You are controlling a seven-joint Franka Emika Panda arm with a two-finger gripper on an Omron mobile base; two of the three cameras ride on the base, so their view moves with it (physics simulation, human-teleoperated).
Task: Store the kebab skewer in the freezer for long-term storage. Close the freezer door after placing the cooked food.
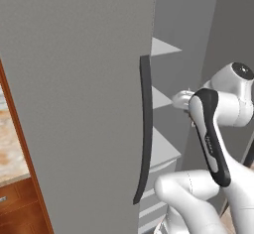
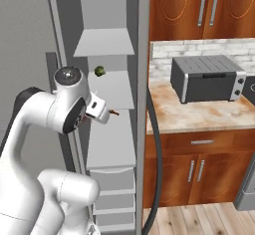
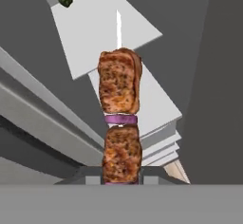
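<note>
At three o'clock the freezer door [image 1: 74, 104] stands open. We hold the kebab skewer [image 3: 120, 123] pinched in our jaws, gripper [image 2: 107, 112] at the freezer [image 2: 109, 89] shelves, below a small green item [image 2: 99, 70]. We judge placing and closing remain.

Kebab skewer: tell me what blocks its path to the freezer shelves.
Nothing visible does. The pincer holds the kebab skewer pointing at the pale shelves of the freezer, whose door is swung open. A small green item sits on a higher shelf, off to one side.
</note>
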